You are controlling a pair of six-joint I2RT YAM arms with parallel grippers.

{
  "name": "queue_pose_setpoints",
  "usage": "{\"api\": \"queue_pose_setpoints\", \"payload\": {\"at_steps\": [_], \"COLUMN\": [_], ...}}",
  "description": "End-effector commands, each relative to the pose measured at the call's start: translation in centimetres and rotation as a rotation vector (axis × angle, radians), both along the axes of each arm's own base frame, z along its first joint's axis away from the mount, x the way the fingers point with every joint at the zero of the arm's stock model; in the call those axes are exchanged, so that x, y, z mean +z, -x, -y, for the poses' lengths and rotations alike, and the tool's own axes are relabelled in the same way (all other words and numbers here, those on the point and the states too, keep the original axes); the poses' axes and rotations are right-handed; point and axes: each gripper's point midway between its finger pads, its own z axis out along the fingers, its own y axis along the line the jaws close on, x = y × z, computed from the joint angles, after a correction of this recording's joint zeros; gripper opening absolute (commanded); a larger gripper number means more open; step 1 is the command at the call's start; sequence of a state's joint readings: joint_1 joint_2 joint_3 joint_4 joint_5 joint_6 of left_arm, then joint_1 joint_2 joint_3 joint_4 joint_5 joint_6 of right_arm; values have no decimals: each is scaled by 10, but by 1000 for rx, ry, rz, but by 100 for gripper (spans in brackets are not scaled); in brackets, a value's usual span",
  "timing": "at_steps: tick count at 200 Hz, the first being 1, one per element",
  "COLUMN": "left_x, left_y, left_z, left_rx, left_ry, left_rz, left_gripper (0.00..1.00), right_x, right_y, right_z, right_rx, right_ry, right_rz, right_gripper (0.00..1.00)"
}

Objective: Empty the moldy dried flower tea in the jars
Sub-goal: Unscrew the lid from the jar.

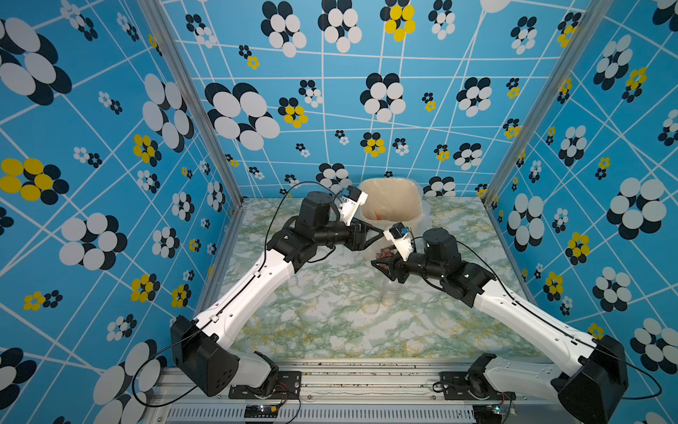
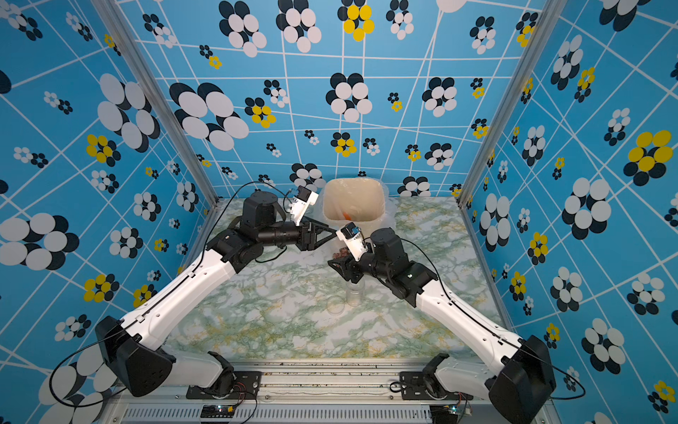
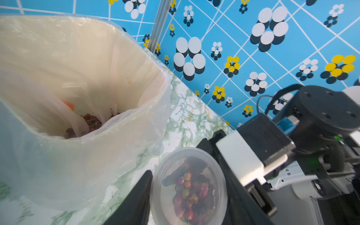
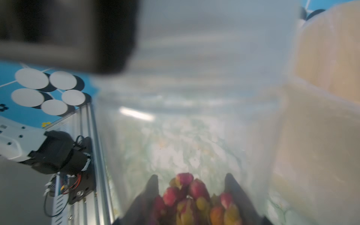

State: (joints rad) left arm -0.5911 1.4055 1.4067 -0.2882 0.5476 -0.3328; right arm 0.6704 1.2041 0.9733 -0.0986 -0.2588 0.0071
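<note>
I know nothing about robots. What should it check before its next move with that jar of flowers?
1. Right gripper holds the jar: ok.
2. Lid off: not ok, it looks on.
3. Left gripper at the lid: ok, a finger sits beside it.
4. Left grip firm on the lid: cannot tell.
5. Jar over the bin: not ok, it is beside it, above the table.
6. Bin open: ok.
</note>
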Motion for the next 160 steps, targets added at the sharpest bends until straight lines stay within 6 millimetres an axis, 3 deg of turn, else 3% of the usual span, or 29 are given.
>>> {"api": "queue_pose_setpoints", "payload": {"at_steps": [1,40,57,75,122,160], "left_x": [8,5,10,15,36,56], "left_y": [-2,-7,-1,8,39,53], "left_z": [-7,-7,1,4,-3,-22], "left_rx": [140,176,106,27,-226,-364], "left_ry": [-11,-13,7,10,61,192], "left_rz": [-42,-56,-31,6,134,165], "left_gripper": [29,34,42,59,90,98], "right_x": [19,20,19,22,28,29], "right_y": [-41,-40,-32,-18,14,30], "right_z": [35,35,26,16,0,-8], "right_rx": [-329,-355,-287,-184,60,204], "right_ry": [-1,-19,-24,-36,-76,-110], "right_rz": [148,180,170,171,95,7], "right_gripper": [0,0,0,0,0,0]}}
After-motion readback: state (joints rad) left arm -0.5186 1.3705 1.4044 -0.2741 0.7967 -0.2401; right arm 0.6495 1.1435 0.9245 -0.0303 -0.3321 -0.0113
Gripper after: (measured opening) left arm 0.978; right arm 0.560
